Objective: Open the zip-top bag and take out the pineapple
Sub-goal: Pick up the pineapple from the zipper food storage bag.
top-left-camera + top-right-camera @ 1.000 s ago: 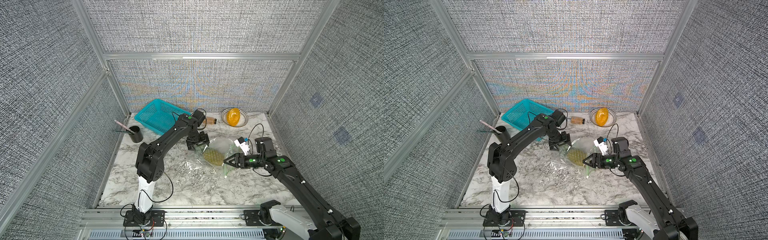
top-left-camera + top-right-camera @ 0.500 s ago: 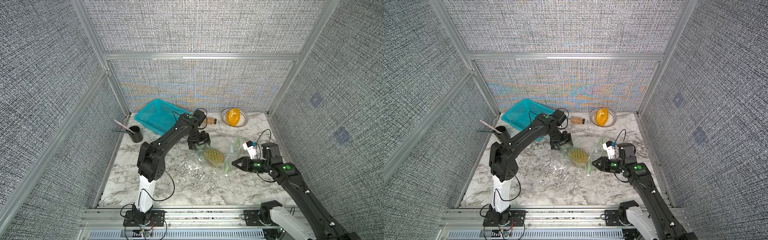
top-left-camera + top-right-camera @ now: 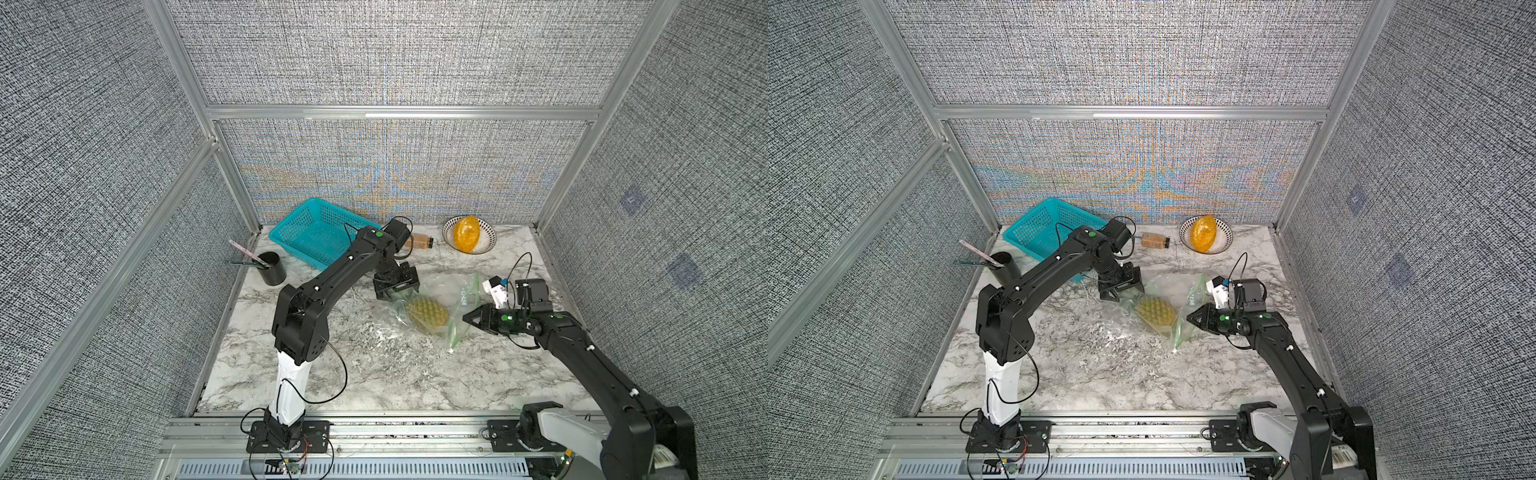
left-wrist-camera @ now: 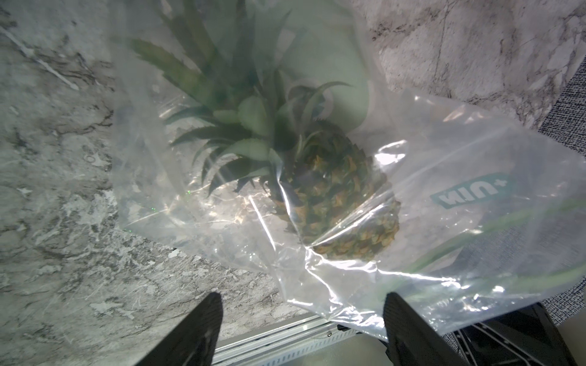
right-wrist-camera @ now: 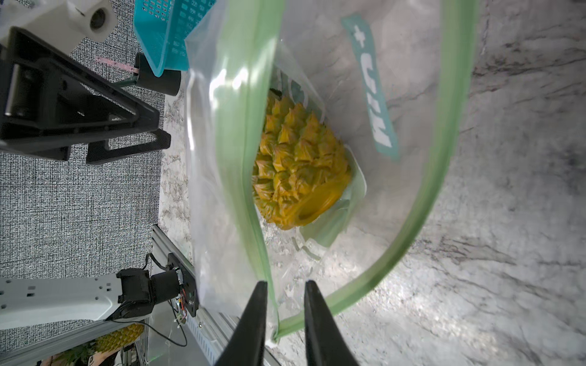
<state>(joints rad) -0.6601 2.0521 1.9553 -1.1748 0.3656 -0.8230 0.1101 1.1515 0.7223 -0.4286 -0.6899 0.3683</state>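
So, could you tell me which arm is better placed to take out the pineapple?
Right, probably: the right gripper sits at the open mouth of the zip-top bag, facing the pineapple. The left gripper hangs over the closed end, behind plastic.

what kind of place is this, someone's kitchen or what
Most likely a robot test cell, not a kitchen: the left arm and right arm are mounted on an aluminium rail, and grey textured wall panels in metal framing box it in.
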